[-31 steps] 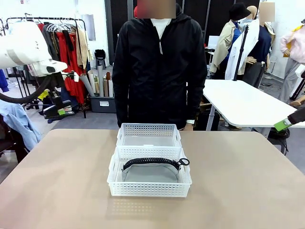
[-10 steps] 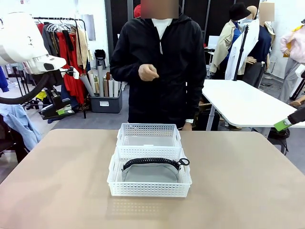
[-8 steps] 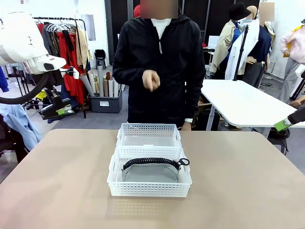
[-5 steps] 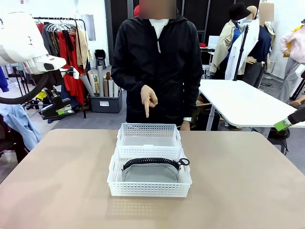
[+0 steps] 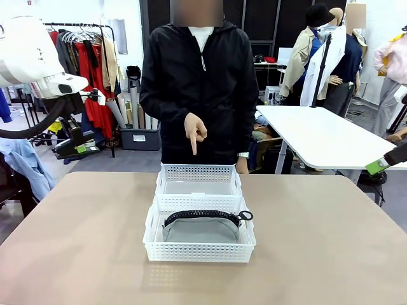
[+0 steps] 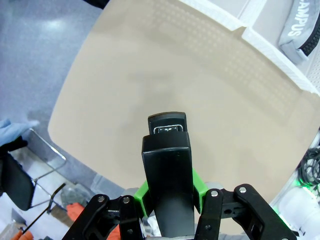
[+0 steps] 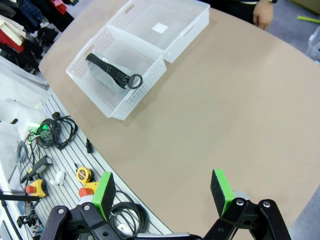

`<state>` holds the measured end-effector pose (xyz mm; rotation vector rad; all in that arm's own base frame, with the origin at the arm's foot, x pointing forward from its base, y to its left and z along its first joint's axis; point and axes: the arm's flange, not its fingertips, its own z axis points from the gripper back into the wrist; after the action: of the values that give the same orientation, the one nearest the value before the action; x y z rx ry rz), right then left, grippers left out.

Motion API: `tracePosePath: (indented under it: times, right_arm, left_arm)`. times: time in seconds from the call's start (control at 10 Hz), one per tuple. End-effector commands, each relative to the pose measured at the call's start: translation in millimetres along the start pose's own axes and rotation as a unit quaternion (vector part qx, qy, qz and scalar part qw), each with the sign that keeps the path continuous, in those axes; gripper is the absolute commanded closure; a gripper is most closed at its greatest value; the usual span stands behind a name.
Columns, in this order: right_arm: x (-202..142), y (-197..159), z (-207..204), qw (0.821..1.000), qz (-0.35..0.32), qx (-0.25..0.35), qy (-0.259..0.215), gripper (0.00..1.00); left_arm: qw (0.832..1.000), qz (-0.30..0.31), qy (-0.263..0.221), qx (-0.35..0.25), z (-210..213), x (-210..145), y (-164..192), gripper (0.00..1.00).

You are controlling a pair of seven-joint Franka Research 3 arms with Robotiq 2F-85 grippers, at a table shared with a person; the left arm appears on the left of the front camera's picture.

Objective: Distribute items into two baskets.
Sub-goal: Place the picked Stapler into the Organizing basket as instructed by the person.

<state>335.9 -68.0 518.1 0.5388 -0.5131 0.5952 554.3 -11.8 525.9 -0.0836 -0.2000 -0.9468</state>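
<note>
Baskets sit touching mid-table: your nearer basket [image 5: 200,240] holds the grey pouch [image 5: 201,229]; the far basket [image 5: 199,183] lies under the person's hand [image 5: 194,130], which points a finger down. Your left gripper [image 6: 169,187] clamps the stapler [image 6: 168,185] above the table edge; your right gripper [image 7: 163,191] is spread apart.

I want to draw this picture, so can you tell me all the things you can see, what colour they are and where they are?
Baskets: two, white; near basket mid-table, far basket right behind it.
Zip pouch: one, grey with black coiled strap, in the near basket.
Stapler: one, black, held by the left gripper above the table's edge.
Tables: two, the tan work table and a white one behind it at the right.
Person's hand: one, pointing down above the far basket.
Left gripper: black, green pads, shut on the stapler.
Right gripper: black, green pads, open, empty, above the table.
</note>
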Motion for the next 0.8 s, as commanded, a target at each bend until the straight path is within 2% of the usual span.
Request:
tracePosePath:
  times: [0.0, 0.7]
  right_arm:
    - [-0.4, -0.3, 1.1, 1.000, 0.006, 0.002, -0.001, 0.00]
    - [-0.4, -0.3, 1.1, 1.000, 0.006, 0.002, -0.001, 0.00]
  left_arm:
    - [1.000, 0.003, 0.000, 0.002, 1.3, -1.2, 0.7, 0.97]
    - [1.000, 0.000, 0.000, 0.000, 0.0, 0.0, 0.0, 0.97]
